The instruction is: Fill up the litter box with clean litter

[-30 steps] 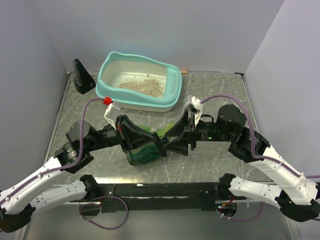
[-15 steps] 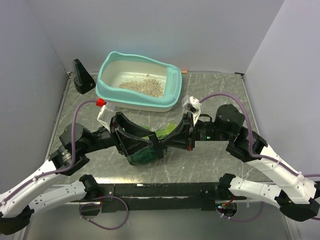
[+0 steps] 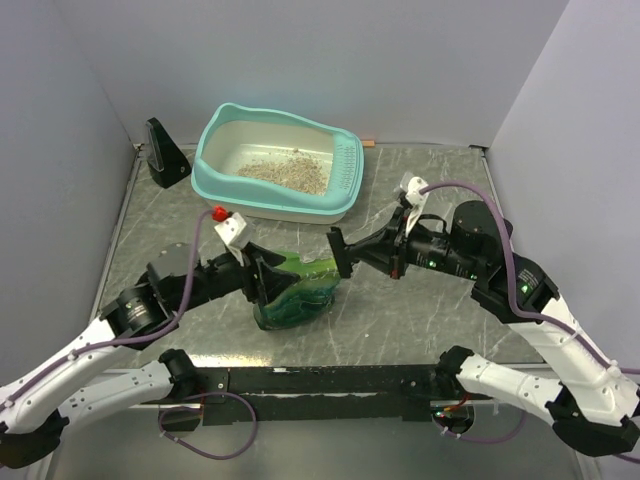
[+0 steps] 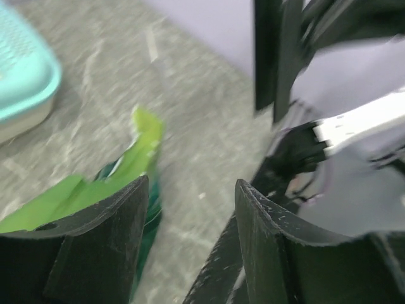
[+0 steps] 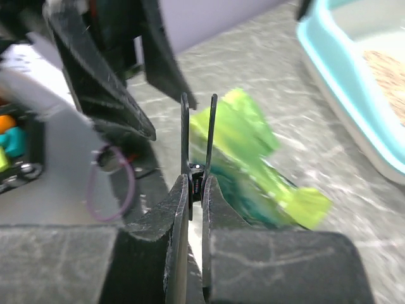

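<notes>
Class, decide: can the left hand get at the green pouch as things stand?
Likely yes: the left hand is open beside the green pouch, nothing between; the right hand crowds its top.

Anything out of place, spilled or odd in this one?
The green pouch lies crumpled on the table, its top ragged. The litter covers only a patch of the litter box floor. No spill visible.

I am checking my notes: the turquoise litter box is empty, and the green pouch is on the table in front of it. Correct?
Not empty: the top view shows beige litter in the litter box. The green pouch is on the table in front of it, as you say.
</notes>
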### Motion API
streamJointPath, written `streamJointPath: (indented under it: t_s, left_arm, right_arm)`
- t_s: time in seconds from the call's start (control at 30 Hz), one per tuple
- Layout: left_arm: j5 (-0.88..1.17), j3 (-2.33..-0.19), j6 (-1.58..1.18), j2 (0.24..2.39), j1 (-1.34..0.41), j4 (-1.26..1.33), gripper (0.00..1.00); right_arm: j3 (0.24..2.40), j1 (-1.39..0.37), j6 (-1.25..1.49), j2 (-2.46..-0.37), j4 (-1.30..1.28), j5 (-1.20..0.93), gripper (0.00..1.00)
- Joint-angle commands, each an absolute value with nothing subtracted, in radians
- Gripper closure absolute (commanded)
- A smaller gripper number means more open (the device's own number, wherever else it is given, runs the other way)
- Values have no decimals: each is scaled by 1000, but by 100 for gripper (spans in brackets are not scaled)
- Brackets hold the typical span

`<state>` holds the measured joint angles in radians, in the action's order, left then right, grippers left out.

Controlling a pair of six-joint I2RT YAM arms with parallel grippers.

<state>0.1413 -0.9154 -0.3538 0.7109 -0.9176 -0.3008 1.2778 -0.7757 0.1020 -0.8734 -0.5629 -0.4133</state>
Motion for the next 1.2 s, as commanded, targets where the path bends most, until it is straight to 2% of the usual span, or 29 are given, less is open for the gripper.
streamJointPath:
  t_s: [0.0,0.13,0.5,0.6,0.63,0.7,0.73,0.77,0.9,1.17]
  left_arm:
    - [23,-873,-235,744,-919,-367,39]
    - [-32,-830,-192,770,-919,-362,40]
    - [-25,-767,-114,827,-919,-331,41]
    - [-17,-758,-118,854,-920,-331,51]
    - [-15,-756,-121,862,-920,-334,66]
    - [-26,-753,-126,890,-920,-342,83]
    - [-32,-753,-121,899,-920,-354,95]
    - [-31,-759,-121,914,-920,-359,99]
    - [-43,-761,-115,923,-920,-362,99]
    - [-46,-739,-118,867,-920,-344,99]
  right_arm:
    - [1264,-646,72,-850,-557,-481,100]
    - [1236,-589,72,-853,-545,-529,100]
    - [1220,-566,80,-913,-517,-597,100]
    - [1232,-566,75,-940,-525,-611,100]
    - [1244,-566,68,-951,-532,-611,100]
    - [1252,-565,58,-980,-532,-627,100]
    - [1249,-566,52,-988,-525,-635,100]
    - [1246,-565,48,-1003,-516,-643,100]
    - [1238,-565,-52,-1049,-499,-707,100]
    - [1206,-565,-472,-1126,-494,-824,100]
